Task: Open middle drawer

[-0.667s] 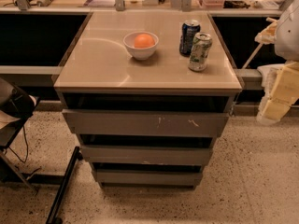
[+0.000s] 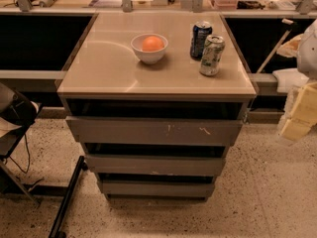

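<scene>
The grey cabinet (image 2: pixel 74 83) has three handleless drawer fronts stacked in steps. The middle drawer (image 2: pixel 156 165) is the mid-sized plain front, with a dark gap above it. Above it is the widest front with white scratch marks (image 2: pixel 153 131). Below it is the narrowest front (image 2: pixel 156 188). My gripper (image 2: pixel 298 117) shows as cream-coloured blocks at the right edge of the camera view. It hangs beside the cabinet at a height above the cabinet top, well apart from all the drawer fronts and touching none of them.
On the cabinet top stand a white bowl with an orange (image 2: pixel 149 47) and two drink cans (image 2: pixel 207 47). A black chair (image 2: pixel 15 113) and a dark bar (image 2: pixel 67 197) are on the floor at left. Low shelving runs behind on both sides.
My arm and gripper at the right edge have shifted slightly down and to the right. The drawers and the things on top have not moved.
</scene>
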`<state>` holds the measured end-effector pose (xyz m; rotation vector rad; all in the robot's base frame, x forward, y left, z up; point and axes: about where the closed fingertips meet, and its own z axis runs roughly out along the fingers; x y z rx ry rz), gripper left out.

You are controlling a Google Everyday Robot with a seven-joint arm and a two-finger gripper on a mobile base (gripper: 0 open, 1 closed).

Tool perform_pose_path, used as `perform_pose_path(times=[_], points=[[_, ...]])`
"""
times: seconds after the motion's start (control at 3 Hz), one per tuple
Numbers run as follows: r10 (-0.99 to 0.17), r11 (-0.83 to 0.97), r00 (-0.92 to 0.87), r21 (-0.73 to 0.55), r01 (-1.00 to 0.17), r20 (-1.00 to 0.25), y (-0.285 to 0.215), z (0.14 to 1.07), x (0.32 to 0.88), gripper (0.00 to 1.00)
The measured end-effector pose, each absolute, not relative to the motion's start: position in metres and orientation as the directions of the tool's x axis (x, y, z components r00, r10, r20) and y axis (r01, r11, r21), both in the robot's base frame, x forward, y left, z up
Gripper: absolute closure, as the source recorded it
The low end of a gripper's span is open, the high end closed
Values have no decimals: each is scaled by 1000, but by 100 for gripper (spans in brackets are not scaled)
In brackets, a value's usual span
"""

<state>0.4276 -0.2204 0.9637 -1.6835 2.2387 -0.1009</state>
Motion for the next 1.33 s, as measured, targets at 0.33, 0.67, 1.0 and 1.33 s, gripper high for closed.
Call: perform_pose_path(times=[0.33,0.67,1.0,1.33], points=[[-916,365,-290,-273,-890,-278,-226,940,397,0],[-872,452,-363,-259,-853,-328,-243,882,373,0],[-816,528,-437,-179,-830,-379,-254,799,352,0],[-774,546,-461,-88,-833,-433,-241,737,354,0]])
